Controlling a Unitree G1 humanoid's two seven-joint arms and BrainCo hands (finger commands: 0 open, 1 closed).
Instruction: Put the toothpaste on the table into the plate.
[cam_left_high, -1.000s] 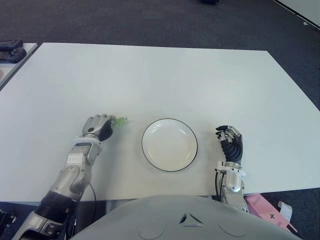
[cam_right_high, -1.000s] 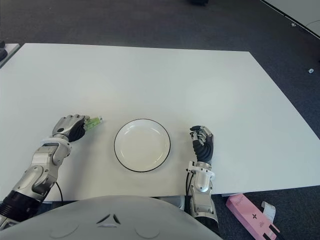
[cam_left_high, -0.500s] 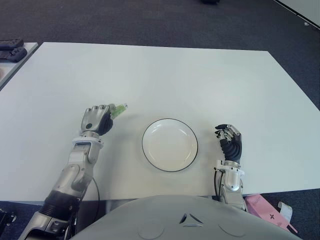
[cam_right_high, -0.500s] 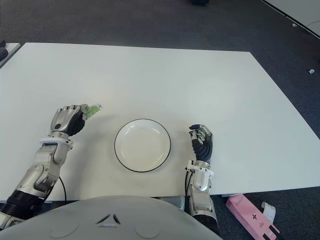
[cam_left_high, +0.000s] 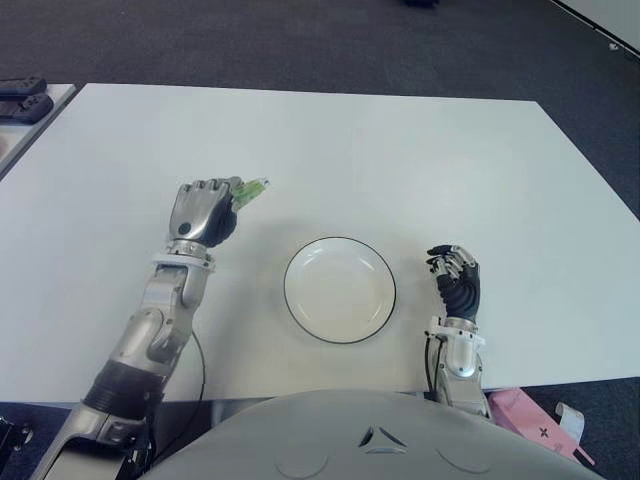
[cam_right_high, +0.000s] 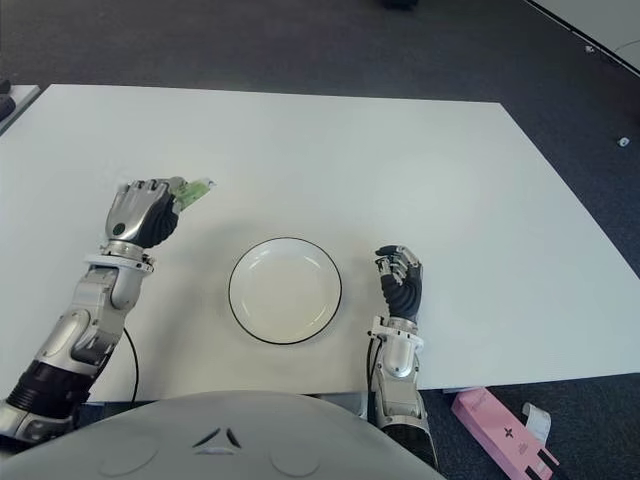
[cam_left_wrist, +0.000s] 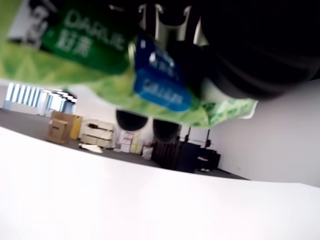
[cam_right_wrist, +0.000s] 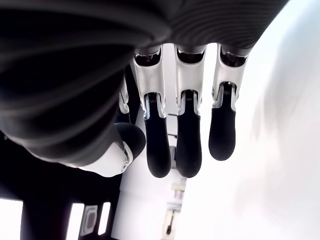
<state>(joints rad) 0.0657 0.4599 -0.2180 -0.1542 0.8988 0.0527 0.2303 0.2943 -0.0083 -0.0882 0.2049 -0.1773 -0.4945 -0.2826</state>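
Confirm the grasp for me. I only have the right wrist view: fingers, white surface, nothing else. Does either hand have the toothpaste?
Observer: Yes. The left hand is shut on the toothpaste; its green end sticks out of the fist toward the table's far side.
Operator: Off the table?
Observer: The left wrist view shows the tube in the fingers with the white table well below it, so it appears lifted.
Operator: Where's the plate?
Observer: The plate sits between the two hands, nearer the robot than the tube and to its right. Nothing is in it.
Operator: My hand in the way?
Observer: The right hand shows right of the plate, apart from its rim, holding nothing.
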